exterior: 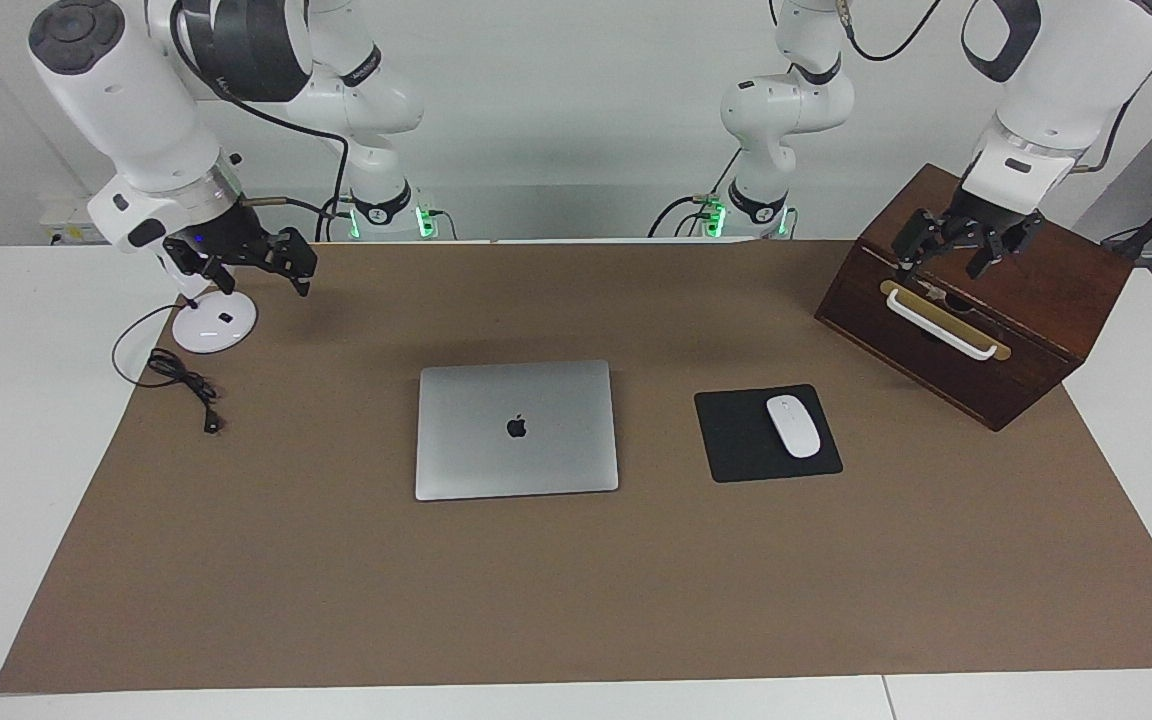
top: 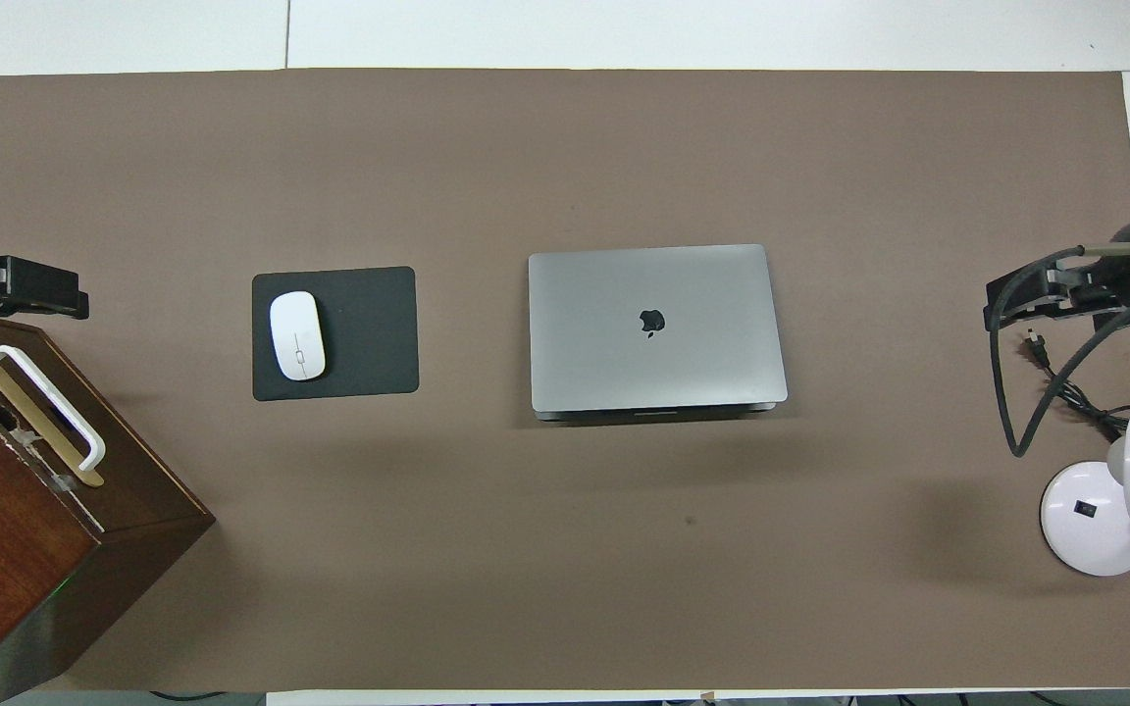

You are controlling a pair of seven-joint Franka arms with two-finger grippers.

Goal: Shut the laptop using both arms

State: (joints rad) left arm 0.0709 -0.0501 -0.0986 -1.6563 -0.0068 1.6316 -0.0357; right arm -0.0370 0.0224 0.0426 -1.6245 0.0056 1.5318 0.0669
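The laptop [exterior: 516,429] lies shut, logo up, at the centre of the frame on a brown mat [exterior: 576,600] covering a white table [exterior: 6,450] before a pale wall, with a black mouse pad [exterior: 736,440] and white mouse [exterior: 793,426] beside it. The right gripper [exterior: 251,268], upper left in the facing view, hangs empty with jaws apart above a white lamp base [exterior: 214,322]; the left gripper [exterior: 966,255], upper right, hangs empty and spread over a wooden box [exterior: 1036,330]. The overhead view cuts off both grippers at its edges.

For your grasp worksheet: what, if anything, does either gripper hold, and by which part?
Nothing: left gripper open over the wooden box, right gripper open near the lamp base.
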